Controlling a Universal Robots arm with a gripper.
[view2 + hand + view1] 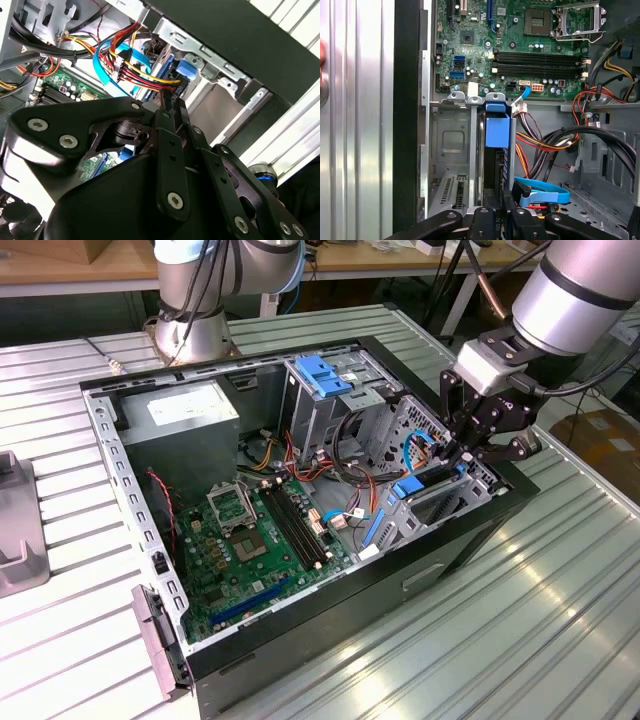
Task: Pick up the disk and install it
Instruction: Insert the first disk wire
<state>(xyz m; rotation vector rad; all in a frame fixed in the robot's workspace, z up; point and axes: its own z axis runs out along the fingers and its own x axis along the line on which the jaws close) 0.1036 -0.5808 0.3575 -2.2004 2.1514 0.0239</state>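
The disk [416, 487] stands on edge in the drive cage at the front corner of the open computer case [470, 540], on the exterior view's right. Its blue rail end [497, 131] sticks up from the slot in the first wrist view, and the same blue piece [189, 68] appears in the second wrist view. My gripper [467, 455] hangs right above that cage. Its black fingers [172, 115] lie close together, nearly shut, with the disk's edge between them. The tips [500, 210] sit at the disk's outer end.
Red, yellow and black power cables [545, 142] and a blue data cable [542, 192] crowd beside the cage. The motherboard [250, 540], a grey power-supply box [190, 415] and an upper blue drive caddy [325, 375] fill the case. Another arm's base [195, 310] stands behind.
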